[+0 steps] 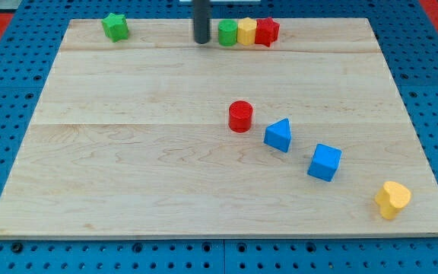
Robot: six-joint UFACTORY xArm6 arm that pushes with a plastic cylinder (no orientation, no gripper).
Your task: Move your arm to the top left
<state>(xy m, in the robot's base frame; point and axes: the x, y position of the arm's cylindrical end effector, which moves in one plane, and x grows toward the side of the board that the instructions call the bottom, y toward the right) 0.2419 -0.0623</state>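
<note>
My tip is near the view's top edge, a little left of centre. It stands just left of a green round block, close to it; whether they touch I cannot tell. That block heads a tight row with a yellow block and a red star-like block. A green star block lies at the view's top left, well left of my tip.
A red cylinder, a blue triangular block, a blue cube and a yellow block run in a diagonal line toward the view's bottom right. The wooden board lies on a blue pegboard.
</note>
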